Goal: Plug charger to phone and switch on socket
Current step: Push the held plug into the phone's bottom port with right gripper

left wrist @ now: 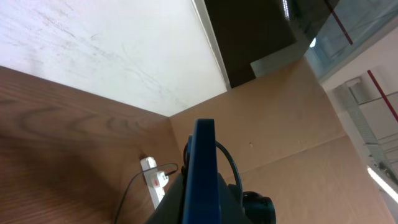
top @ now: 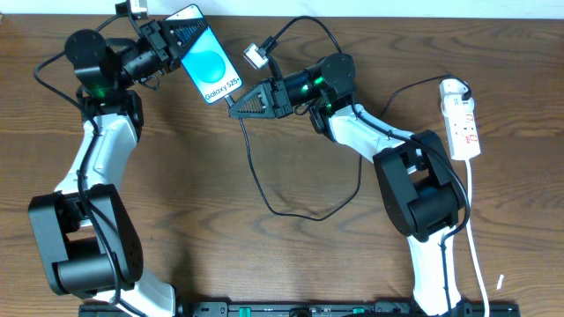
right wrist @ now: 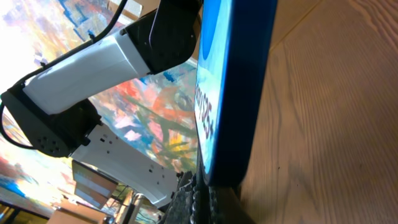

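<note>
We see the left claw (top: 179,40) clamped shut on the upper end of the phone (top: 210,66). The phone is a flat, glossy slab with black edges and a white screen with a large blue circle and dark lettering. It sits at a slant in the upper left of the overhead frame, and in the left wrist view it shows edge-on as a thin dark blade.

The right claw (top: 236,104) is closed tight at the phone's lower short edge. We cannot tell whether it touches the phone. The charger (top: 264,198), a thin black cable, leaves that claw's tip and sags in a loose loop across the middle of the frame. Its plug tip sticks out past the fingers.

The left arm climbs from the lower left corner, its white link nearly straight up the frame and its wrist bent toward the right. The right arm rises from the lower right, folds at the elbow and reaches toward the upper left.

The socket (top: 462,119) is a matte white oblong strip with red-marked switches. It lies lengthwise at the far right, well apart from both claws, and its white cord trails toward the bottom edge.

The surface (top: 291,273) is brown wood grain, bare across the lower middle. Its far edge runs behind the phone's upper end.
</note>
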`<state>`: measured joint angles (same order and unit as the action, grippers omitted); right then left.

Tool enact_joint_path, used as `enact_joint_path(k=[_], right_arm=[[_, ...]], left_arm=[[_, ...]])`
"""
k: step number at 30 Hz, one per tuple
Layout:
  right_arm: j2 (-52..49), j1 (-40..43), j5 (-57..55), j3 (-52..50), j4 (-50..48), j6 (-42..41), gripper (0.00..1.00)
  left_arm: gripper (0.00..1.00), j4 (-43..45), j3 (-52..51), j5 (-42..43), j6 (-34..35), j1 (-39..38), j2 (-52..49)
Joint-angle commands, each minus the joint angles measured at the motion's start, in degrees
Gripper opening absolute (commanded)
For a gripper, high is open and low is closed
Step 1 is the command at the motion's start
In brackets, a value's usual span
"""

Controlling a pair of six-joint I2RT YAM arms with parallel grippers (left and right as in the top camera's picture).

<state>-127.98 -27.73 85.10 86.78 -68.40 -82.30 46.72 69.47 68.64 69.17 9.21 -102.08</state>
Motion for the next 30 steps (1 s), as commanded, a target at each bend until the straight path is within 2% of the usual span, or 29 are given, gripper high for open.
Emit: enact_joint_path(k=[1, 26, 28, 30], right_arm=[[0.83, -0.13, -8.09, 0.55, -0.48, -0.07, 0.01], [0.83, -0.07, -7.74, 0.55, -0.44, 1.18, 0.01], [0.83, -0.07, -7.17, 0.55, -0.44, 1.18, 0.11], [0.83, -0.07, -6.78, 0.55, -0.44, 1.18, 0.28]], left_arm=[[0.07, 0.57, 1.27, 4.70, -0.13, -0.96, 2.01], [0.07, 0.57, 1.27, 5.27, -0.15, -0.94, 2.01], [0.07, 0.57, 1.27, 5.07, -0.15, -0.90, 2.01], [0.07, 0.57, 1.27, 4.83, -0.17, -0.87, 2.01]])
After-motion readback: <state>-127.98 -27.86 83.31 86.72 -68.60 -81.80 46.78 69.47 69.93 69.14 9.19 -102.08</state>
